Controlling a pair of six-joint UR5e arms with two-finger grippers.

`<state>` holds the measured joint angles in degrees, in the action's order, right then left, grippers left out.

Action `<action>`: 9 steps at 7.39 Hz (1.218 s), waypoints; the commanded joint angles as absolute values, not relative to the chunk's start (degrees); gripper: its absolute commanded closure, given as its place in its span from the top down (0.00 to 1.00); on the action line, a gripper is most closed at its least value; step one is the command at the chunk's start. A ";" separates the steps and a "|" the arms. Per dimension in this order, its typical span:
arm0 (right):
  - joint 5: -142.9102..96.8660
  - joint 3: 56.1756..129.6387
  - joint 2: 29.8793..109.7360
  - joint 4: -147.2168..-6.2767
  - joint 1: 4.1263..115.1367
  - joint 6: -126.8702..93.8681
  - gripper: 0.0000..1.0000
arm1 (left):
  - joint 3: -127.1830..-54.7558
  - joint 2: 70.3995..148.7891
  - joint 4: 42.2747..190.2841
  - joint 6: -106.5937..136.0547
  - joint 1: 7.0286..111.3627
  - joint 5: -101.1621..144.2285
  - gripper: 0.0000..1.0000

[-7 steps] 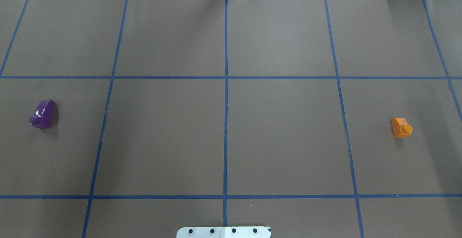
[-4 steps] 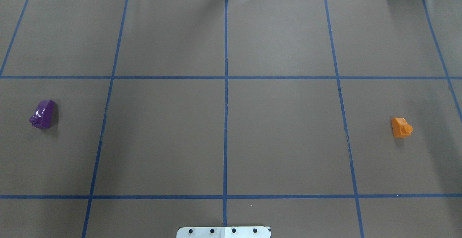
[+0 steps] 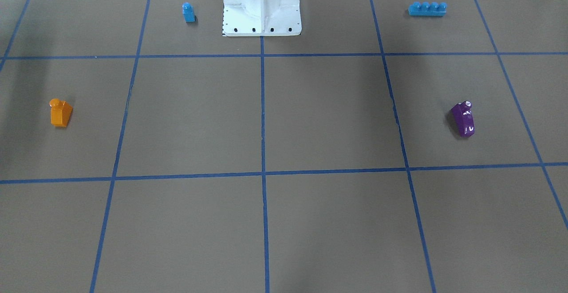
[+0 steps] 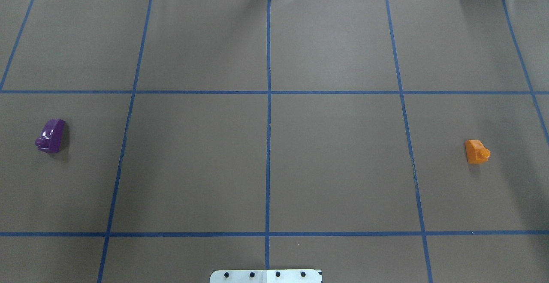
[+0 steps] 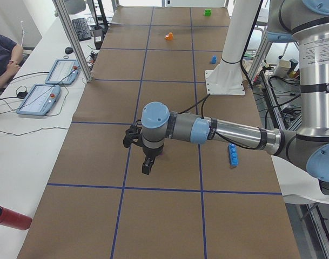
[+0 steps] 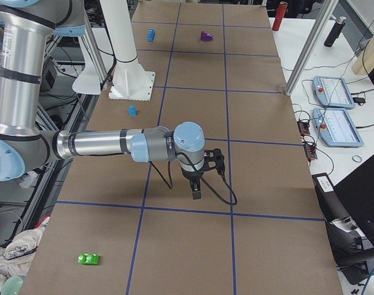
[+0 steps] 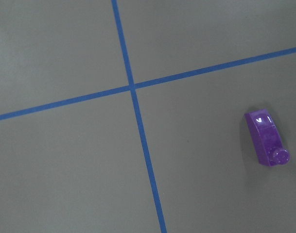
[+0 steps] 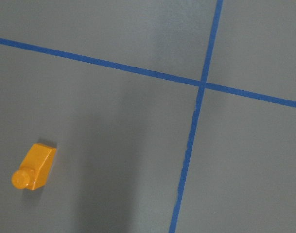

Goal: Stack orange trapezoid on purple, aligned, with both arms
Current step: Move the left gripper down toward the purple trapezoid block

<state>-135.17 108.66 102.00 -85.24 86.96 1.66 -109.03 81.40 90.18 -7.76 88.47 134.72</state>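
The orange trapezoid (image 4: 476,152) lies on the brown table at the far right of the overhead view, stud toward the right. It also shows in the front view (image 3: 60,113) and the right wrist view (image 8: 33,166). The purple block (image 4: 50,135) lies at the far left, tipped, and shows in the front view (image 3: 463,119) and the left wrist view (image 7: 267,138). My left gripper (image 5: 147,166) hangs above the table near the purple block. My right gripper (image 6: 196,189) hangs over the orange side. Both show only in the side views, so I cannot tell whether they are open or shut.
A blue single-stud block (image 3: 188,12) and a long blue four-stud brick (image 3: 427,9) sit beside the white pedestal (image 3: 262,4). A green block (image 6: 88,259) lies at the table's right end. A red cylinder (image 5: 10,217) and control tablets (image 5: 39,100) lie on the side bench.
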 commanded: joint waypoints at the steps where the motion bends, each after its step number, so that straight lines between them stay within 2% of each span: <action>1: -135.26 108.90 101.95 -76.35 83.77 -1.93 1.00 | -107.85 83.14 92.02 -3.03 85.70 134.74 1.00; 3: -135.61 108.98 101.69 -72.61 78.43 -1.84 1.00 | -106.87 83.23 96.65 -2.38 84.65 135.09 1.00; 4: -136.49 108.98 101.78 -72.42 77.53 -2.02 1.00 | -106.18 83.32 96.85 -1.68 77.50 135.26 1.00; 5: -137.02 108.72 101.78 -72.51 77.26 -2.11 1.00 | -105.65 83.32 97.46 8.77 73.95 135.35 1.00; 6: -136.93 108.55 101.86 -72.42 77.26 -2.02 1.00 | -105.04 82.71 103.65 19.40 71.57 134.74 1.00; 9: -136.93 108.55 101.87 -72.42 77.26 -1.93 1.00 | -96.61 83.14 124.31 38.86 61.74 128.64 1.00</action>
